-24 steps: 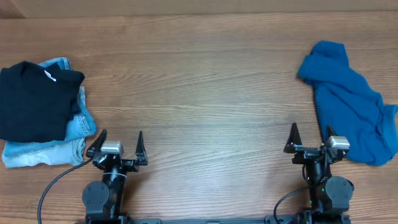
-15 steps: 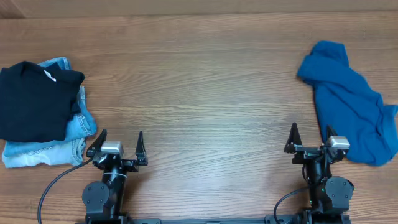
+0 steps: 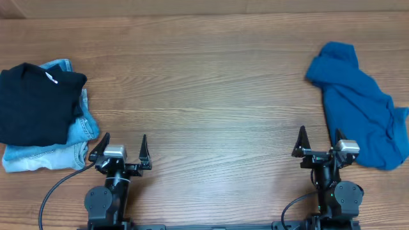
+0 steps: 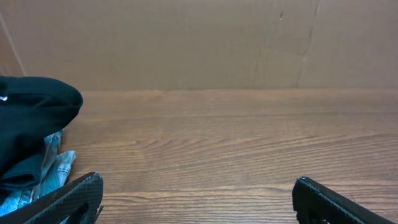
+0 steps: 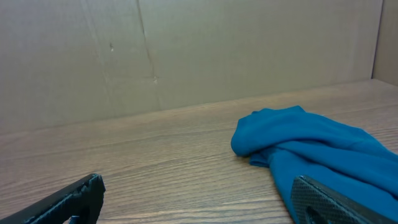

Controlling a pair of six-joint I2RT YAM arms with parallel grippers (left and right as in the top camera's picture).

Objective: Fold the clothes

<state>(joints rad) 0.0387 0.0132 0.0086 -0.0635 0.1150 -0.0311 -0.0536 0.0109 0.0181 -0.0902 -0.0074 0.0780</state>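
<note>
The teal-blue garment (image 3: 361,105) lies crumpled on the wooden table at the far right; it also shows in the right wrist view (image 5: 323,152), ahead and to the right of the jaws. My right gripper (image 3: 317,137) is open and empty near the front edge, its right finger next to the garment's near edge. My left gripper (image 3: 123,145) is open and empty near the front edge at the left, over bare wood (image 4: 199,186).
A folded black garment (image 3: 35,102) lies on light blue jeans (image 3: 61,144) at the left edge, also seen in the left wrist view (image 4: 31,124). A brown cardboard wall (image 4: 199,43) stands along the table's far side.
</note>
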